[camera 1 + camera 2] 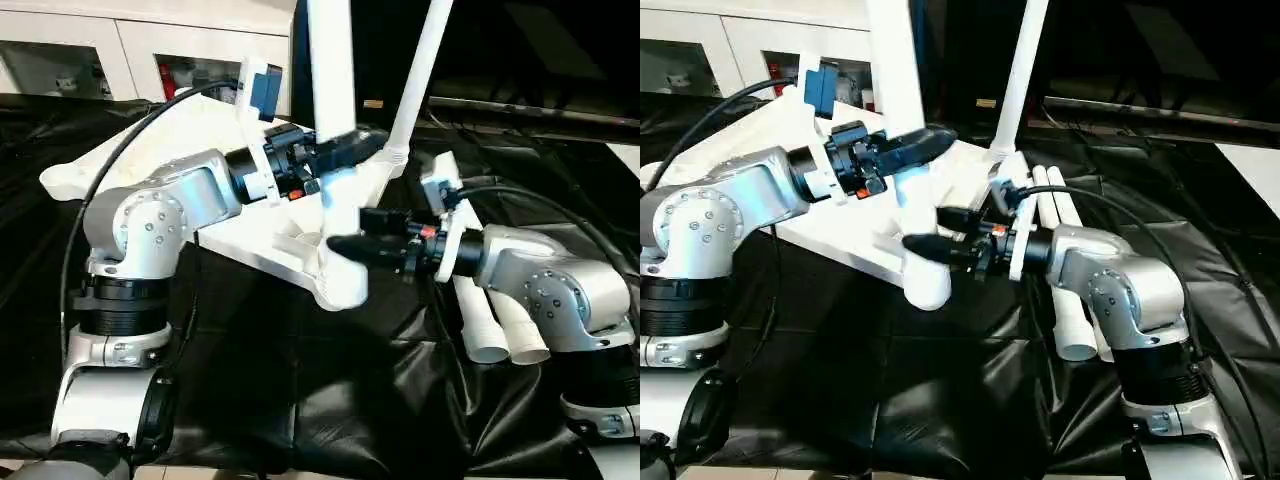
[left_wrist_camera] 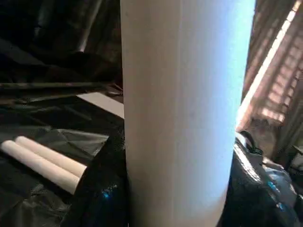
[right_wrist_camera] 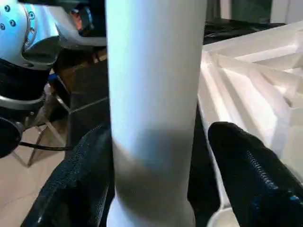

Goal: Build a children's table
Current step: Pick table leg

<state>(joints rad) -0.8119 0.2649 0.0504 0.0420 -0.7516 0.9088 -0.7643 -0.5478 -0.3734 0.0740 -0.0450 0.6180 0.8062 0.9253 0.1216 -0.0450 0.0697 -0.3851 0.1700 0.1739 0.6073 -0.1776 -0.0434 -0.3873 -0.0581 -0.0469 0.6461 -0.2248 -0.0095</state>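
Tabletop of ribbed white plastic (image 1: 255,235) lies underside up on the black sheeting (image 1: 330,400), one corner tipped toward the robot, and a long white tubular leg (image 1: 332,70) is held upright beside that near corner socket (image 1: 340,275). A second leg (image 1: 422,70) rises from the socket behind, and two spare white legs (image 1: 495,330) lie side by side on the sheet by the right arm.

From the head views, the left gripper (image 1: 345,150) clamps the upright leg higher up, probably to keep it plumb, while the right gripper (image 1: 355,235) brackets it near its lower end.

Through the left wrist view, both black fingers (image 2: 102,189) press the white tube.

In the right wrist view one finger (image 3: 75,184) touches the leg while the other (image 3: 255,175) stands clear, so this claw is open.
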